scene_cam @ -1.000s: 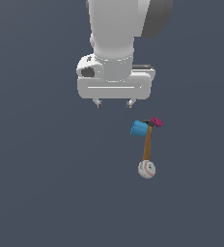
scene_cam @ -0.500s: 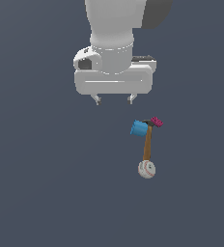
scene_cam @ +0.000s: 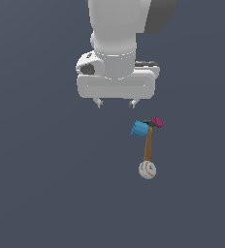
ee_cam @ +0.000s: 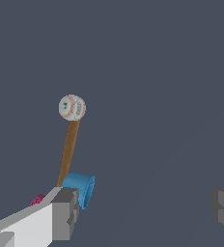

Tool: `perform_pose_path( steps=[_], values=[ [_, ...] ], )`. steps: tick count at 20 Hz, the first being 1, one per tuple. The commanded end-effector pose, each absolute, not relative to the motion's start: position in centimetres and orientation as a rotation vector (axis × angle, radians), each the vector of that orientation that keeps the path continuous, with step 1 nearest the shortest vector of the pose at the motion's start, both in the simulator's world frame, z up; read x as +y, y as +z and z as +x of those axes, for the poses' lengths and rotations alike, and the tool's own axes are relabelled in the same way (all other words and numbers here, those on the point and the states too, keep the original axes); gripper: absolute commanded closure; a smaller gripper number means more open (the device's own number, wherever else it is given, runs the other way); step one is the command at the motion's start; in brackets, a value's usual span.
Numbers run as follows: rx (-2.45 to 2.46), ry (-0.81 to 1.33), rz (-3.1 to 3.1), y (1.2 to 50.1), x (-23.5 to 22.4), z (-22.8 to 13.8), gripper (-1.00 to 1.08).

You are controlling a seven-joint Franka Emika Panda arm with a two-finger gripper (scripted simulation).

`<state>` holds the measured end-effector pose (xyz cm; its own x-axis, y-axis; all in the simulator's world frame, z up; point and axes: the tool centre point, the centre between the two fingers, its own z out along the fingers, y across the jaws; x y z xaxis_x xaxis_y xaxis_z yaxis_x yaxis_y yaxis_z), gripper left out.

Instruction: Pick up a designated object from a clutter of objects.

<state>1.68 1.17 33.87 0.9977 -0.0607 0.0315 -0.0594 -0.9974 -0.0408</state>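
The white baseball with red stitching (scene_cam: 147,170) lies on the grey floor at the end of the wooden hammer handle (scene_cam: 148,145). The hammer's dark head sits by a small blue cup (scene_cam: 139,129) and a magenta piece (scene_cam: 157,122). My gripper (scene_cam: 116,103) hangs open and empty, up and toward the exterior view's left of the clutter, well away from the ball. In the wrist view the ball (ee_cam: 72,107), the handle (ee_cam: 68,152), the cup (ee_cam: 81,188) and the magenta piece (ee_cam: 37,199) show beside one grey fingertip (ee_cam: 65,213); the gripper (ee_cam: 145,210) holds nothing.
A plain dark grey floor (scene_cam: 46,193) surrounds the small cluster. Nothing else stands in view.
The gripper has shifted slightly toward the exterior view's right and a little down the picture. The objects have not moved.
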Motion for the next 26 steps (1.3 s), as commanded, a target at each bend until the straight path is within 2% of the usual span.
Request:
perform_pose_path(
  steps=[1, 10, 26],
  values=[
    [0.118, -0.047, -3.101, 33.3, 1.6, 2.2, -0.92],
    [0.278, -0.032, -3.100, 29.4, 4.3, 5.6, -0.92],
    [0.670, -0.006, -3.062, 17.5, 12.0, 11.4, -0.92]
  ],
)
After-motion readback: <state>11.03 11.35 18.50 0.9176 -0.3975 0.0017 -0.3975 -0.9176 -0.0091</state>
